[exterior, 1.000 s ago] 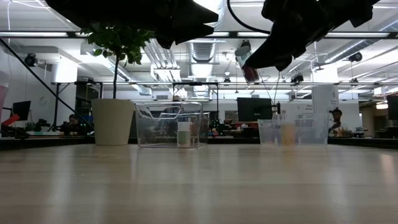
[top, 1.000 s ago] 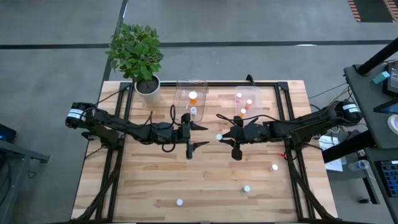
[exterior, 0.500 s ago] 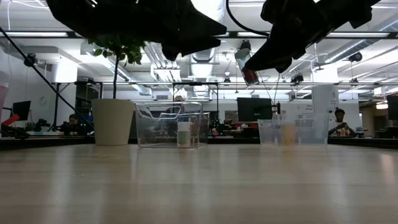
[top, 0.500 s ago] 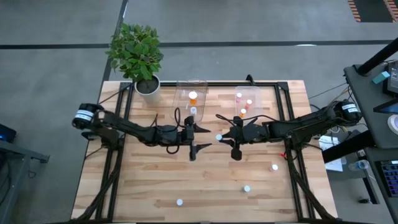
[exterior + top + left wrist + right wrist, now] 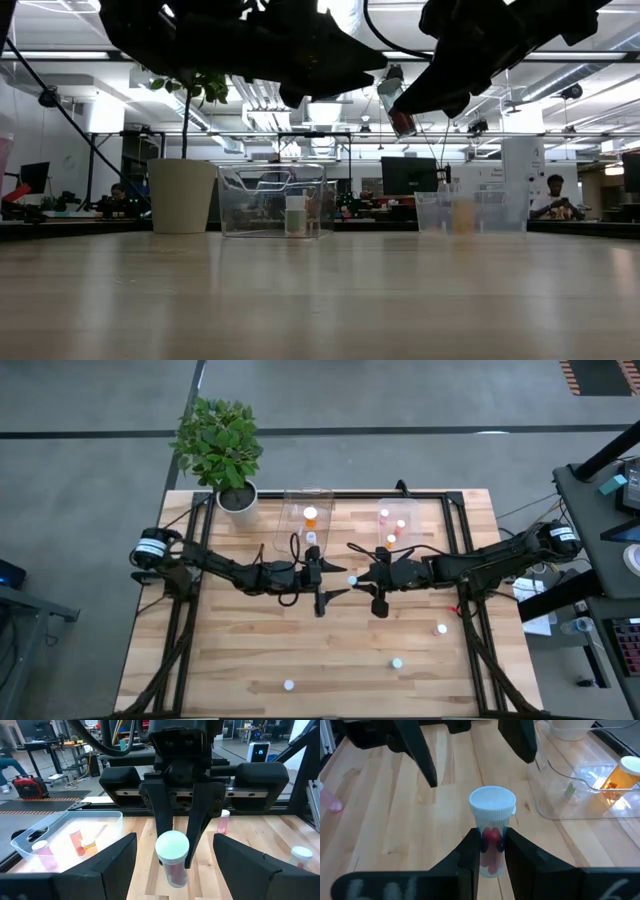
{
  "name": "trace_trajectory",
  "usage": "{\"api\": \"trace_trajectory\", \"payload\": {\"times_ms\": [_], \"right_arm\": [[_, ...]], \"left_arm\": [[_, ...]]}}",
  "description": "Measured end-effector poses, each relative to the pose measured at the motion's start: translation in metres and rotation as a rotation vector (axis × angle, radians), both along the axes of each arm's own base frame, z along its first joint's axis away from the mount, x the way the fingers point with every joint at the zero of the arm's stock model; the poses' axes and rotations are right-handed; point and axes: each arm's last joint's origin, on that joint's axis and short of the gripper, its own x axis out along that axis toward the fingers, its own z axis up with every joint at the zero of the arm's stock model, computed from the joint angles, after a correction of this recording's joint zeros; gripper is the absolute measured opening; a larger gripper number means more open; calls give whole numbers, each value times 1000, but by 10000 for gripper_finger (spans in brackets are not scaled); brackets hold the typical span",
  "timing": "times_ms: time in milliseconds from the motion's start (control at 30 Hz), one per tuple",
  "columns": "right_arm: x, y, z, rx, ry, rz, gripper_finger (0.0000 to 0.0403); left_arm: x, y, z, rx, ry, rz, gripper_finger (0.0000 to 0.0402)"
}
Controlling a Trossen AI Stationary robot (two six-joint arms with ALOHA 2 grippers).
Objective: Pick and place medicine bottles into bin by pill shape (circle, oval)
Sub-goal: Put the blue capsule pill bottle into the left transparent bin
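Holding position above the surface (image 5: 240, 650) mid-table, the right gripper (image 5: 356, 580) has its fingers clamped on a white-capped bottle (image 5: 491, 831). The left gripper (image 5: 338, 579), fingers spread wide around it, should probably close squarely on the cap before the right gripper's fingers release.

From my feed, the plant (image 5: 222, 445) sits at the surface's (image 5: 230, 650) far left corner, two tubs (image 5: 307, 518) to its right. Both arms meet mid-surface, a bottle (image 5: 352, 581) between them; three more bottles (image 5: 397, 663) lie scattered near the front.
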Motion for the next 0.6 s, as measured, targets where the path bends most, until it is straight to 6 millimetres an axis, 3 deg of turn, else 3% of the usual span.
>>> {"api": "trace_trajectory", "payload": {"times_ms": [433, 600], "right_arm": [[0, 0, 0, -4, -3, 3, 63], [0, 0, 0, -5, 0, 3, 63]], "left_arm": [[24, 8, -18, -30, -31, 23, 245], [23, 8, -20, -31, -20, 21, 212]]}}
